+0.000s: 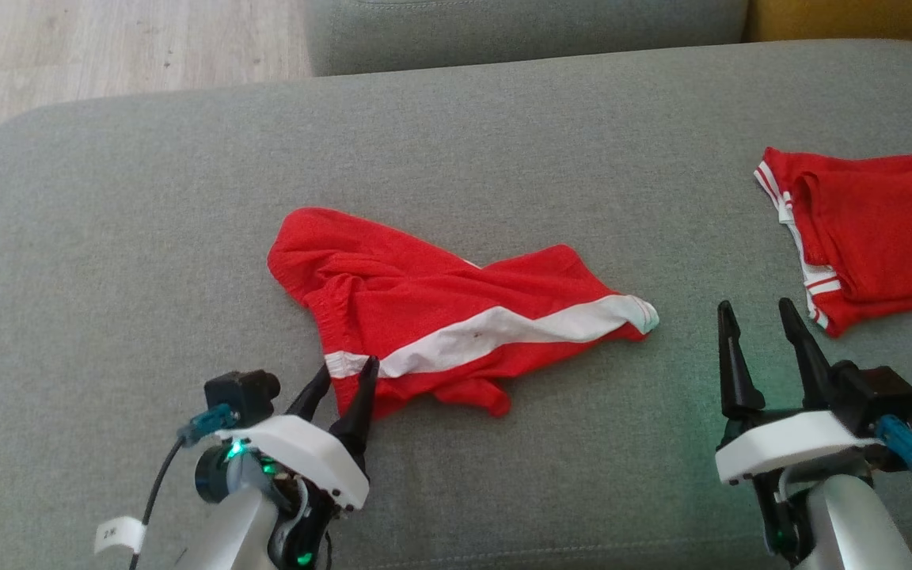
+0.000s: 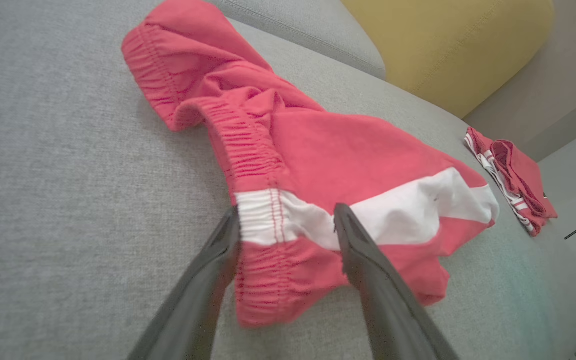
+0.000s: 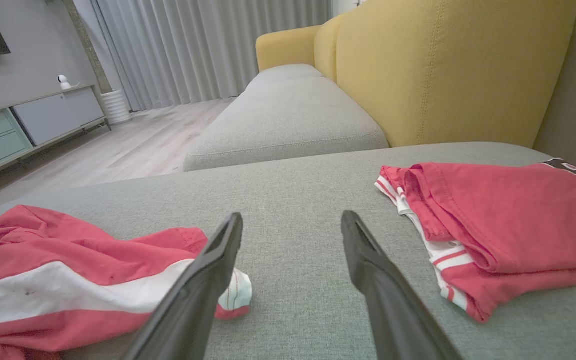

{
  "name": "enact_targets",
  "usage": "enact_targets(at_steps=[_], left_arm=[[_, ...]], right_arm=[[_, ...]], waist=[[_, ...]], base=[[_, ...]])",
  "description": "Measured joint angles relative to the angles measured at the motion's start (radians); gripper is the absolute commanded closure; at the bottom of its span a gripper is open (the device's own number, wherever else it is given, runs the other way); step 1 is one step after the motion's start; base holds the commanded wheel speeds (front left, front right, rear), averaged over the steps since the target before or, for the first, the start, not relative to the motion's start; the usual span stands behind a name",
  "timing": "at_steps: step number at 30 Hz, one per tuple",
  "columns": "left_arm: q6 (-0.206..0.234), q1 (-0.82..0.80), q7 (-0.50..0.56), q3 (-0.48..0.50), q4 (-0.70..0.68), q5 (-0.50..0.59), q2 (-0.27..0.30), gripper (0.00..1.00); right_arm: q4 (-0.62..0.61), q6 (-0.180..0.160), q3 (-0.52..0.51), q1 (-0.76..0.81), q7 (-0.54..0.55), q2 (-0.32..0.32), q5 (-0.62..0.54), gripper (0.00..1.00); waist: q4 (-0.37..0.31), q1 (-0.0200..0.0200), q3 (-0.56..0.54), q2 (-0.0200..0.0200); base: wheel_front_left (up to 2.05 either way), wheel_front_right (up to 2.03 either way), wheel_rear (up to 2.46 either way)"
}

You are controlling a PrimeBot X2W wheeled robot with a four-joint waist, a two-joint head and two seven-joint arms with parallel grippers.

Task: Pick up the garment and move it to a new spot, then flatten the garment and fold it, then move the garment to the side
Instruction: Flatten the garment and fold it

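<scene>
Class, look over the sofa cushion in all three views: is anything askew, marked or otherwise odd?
Yes. The red shorts lie crumpled and twisted, the waistband bunched and one side folded over. Their white stripe carries small dark specks, possibly a stain. The folded red jersey at the right looks tidy.

Grey sofa cushion [image 1: 108, 198] — crumpled red shorts [image 1: 424, 301] mid-seat, folded red jersey [image 1: 875, 229] well apart, right
</scene>
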Motion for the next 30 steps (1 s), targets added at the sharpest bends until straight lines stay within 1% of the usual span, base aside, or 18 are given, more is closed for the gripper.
enact_targets(at_steps=[1,3,4,7,11,12,15,16,19,23,26,30], left_arm=[[0.0,0.0,0.0,-0.004,-0.005,-0.005,0.0,0.18],[0.0,0.0,0.0,-0.011,-0.013,-0.015,0.002,0.46],[0.0,0.0,0.0,-0.016,-0.017,-0.021,0.002,0.46],[0.0,0.0,0.0,-0.027,-0.025,-0.037,0.004,0.58],[0.0,0.0,0.0,-0.032,-0.025,-0.04,0.01,0.64],[0.0,0.0,0.0,-0.034,-0.024,-0.04,0.011,0.7],[0.0,-0.003,0.0,-0.041,-0.019,-0.047,0.011,0.96],[0.0,-0.005,-0.002,-0.043,-0.018,-0.047,0.011,1.0],[0.0,-0.014,-0.012,-0.049,-0.014,-0.047,0.012,1.0],[0.001,-0.021,-0.028,-0.046,-0.013,-0.047,0.016,1.0],[0.002,-0.021,-0.038,-0.041,-0.013,-0.047,0.017,1.0],[0.003,-0.02,-0.046,-0.037,-0.013,-0.047,0.018,1.0]], right_arm=[[0.0,0.0,-0.002,0.0,0.0,0.0,0.0,0.0],[0.0,0.0,-0.004,0.0,-0.001,0.0,0.0,0.0],[0.001,0.0,-0.004,0.0,-0.001,0.0,0.0,0.0],[0.001,0.0,-0.004,0.0,-0.001,0.0,0.0,0.0],[0.002,0.0,-0.004,0.0,-0.001,0.0,0.0,0.0],[0.003,0.0,-0.004,0.0,-0.001,0.0,0.0,0.0],[0.01,0.0,-0.006,0.0,0.0,0.0,0.0,0.0],[0.014,0.0,-0.007,-0.002,0.002,0.0,-0.003,0.0],[0.031,0.0,-0.014,-0.022,0.035,0.0,-0.03,0.0],[0.073,0.0,-0.02,-0.089,0.095,0.0,-0.065,0.0],[0.126,0.0,0.008,-0.135,0.149,-0.001,-0.071,0.0],[0.204,0.0,0.059,-0.161,0.189,-0.009,-0.065,0.0]], waist=[[0.0,0.0,0.0,0.0],[0.0,0.0,0.0,0.0],[0.0,0.0,0.0,0.0],[-0.002,0.0,0.002,0.0],[-0.005,0.0,0.004,0.0],[-0.005,0.0,0.005,0.0],[-0.007,0.0,0.008,0.0],[-0.007,0.0,0.009,0.0],[-0.006,0.0,0.014,0.0],[0.001,0.0,0.02,0.0],[0.012,0.0,0.024,0.0],[0.028,0.0,0.028,0.0]], base=[[0.0,0.0,0.0],[0.0,0.0,0.0],[0.0,0.0,0.0],[0.0,0.0,0.0],[0.0,0.0,0.0],[0.0,0.0,0.0],[0.0,0.0,0.0],[0.0,0.0,0.0],[0.0,0.0,0.0],[0.0,0.0,0.0],[0.0,0.0,0.0],[0.0,0.0,0.0]])
